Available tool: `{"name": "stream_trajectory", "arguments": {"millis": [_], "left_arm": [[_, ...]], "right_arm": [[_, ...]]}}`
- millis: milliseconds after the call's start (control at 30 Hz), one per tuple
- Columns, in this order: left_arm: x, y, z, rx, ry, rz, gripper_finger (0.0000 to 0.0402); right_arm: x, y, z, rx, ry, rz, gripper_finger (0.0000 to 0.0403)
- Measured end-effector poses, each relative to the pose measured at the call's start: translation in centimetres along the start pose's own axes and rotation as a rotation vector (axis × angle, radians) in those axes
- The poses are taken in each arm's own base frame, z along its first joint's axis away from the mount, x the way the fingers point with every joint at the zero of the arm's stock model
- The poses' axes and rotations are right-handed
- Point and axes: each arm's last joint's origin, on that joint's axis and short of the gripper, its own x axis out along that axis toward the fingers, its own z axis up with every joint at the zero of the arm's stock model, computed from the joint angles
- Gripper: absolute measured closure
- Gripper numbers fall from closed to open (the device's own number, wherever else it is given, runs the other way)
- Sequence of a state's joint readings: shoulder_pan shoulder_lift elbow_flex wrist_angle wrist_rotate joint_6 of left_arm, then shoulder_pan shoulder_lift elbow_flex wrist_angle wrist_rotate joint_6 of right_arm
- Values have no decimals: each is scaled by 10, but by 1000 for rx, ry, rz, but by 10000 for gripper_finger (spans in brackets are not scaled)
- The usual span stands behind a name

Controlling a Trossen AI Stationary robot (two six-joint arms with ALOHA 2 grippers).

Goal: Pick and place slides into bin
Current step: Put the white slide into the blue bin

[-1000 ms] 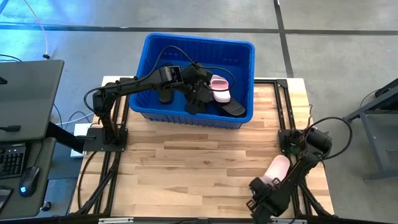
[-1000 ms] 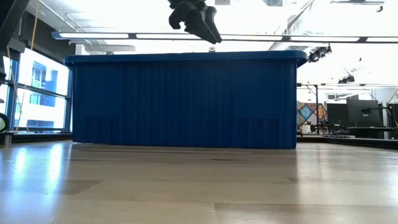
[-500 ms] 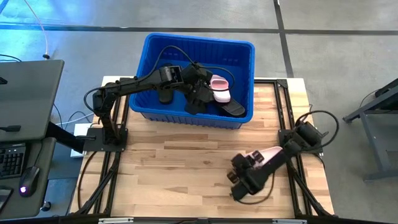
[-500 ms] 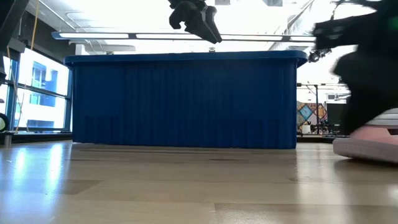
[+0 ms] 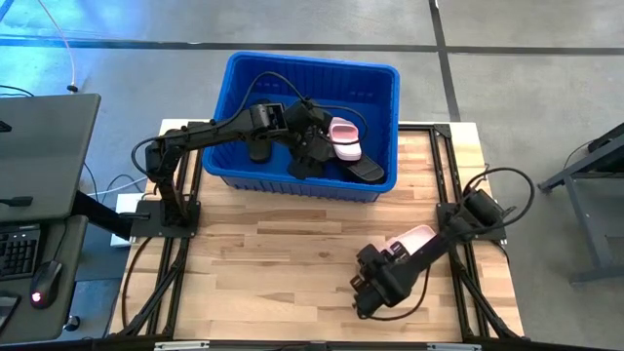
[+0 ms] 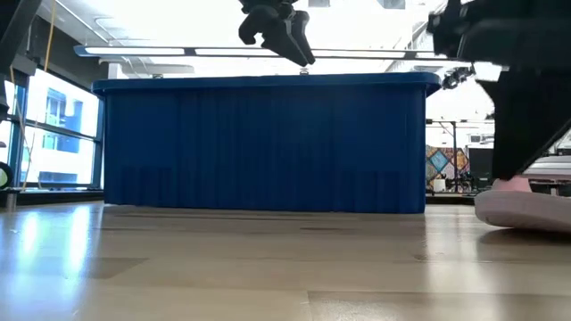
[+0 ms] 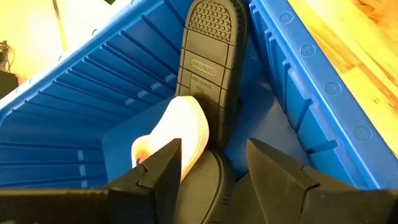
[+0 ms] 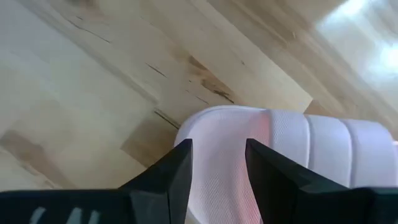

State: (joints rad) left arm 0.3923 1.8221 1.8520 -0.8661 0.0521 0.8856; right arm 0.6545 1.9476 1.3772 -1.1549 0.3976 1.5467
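Note:
The blue bin [image 5: 244,83] stands at the table's far side. It holds a pale pink slide [image 5: 343,136] and black slides [image 5: 367,172]. In the left wrist view one black slide [image 7: 208,56] leans against the bin's wall with its sole showing, with the pink one [image 7: 177,134] beside it. My left gripper [image 7: 214,149] hovers open over these slides, above the rim [image 6: 285,40]. My right gripper [image 8: 217,149] is at the near right, down on a second pale pink slide [image 5: 417,237], which lies on the table [image 6: 522,209]. My right gripper comes at the pink slide from above, slanting, with the slide's pale footbed [image 8: 217,134] filling the gap between its two fingers [image 8: 177,177]. The fingers hide the place of contact, so the exact part does not show. The slide lies low, its sole at the table top [image 6: 508,218].
Bare wooden table top [image 5: 273,263] lies between the bin and the near edge. Black frame rails [image 5: 444,175] run along both sides. A desk with a keyboard and mouse [image 5: 39,283] stands left of the table.
My right gripper has gone toward the table's left and far edges, and the pink slide has come along with it over the table, entering the low view from the right. My left gripper has kept still over the bin.

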Motion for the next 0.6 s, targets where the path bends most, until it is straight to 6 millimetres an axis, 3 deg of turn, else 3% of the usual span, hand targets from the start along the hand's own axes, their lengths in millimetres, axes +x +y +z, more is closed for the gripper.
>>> {"name": "stream_trajectory", "arguments": {"millis": [200,600], "left_arm": [[0,0,0,0,0,0,229],[0,-1,-1,-1,6,-7,229]], "right_arm": [[-12,-4,0,-12,-20,-54,263],[-13,-17,-2,-8,47,-174,263]]}}
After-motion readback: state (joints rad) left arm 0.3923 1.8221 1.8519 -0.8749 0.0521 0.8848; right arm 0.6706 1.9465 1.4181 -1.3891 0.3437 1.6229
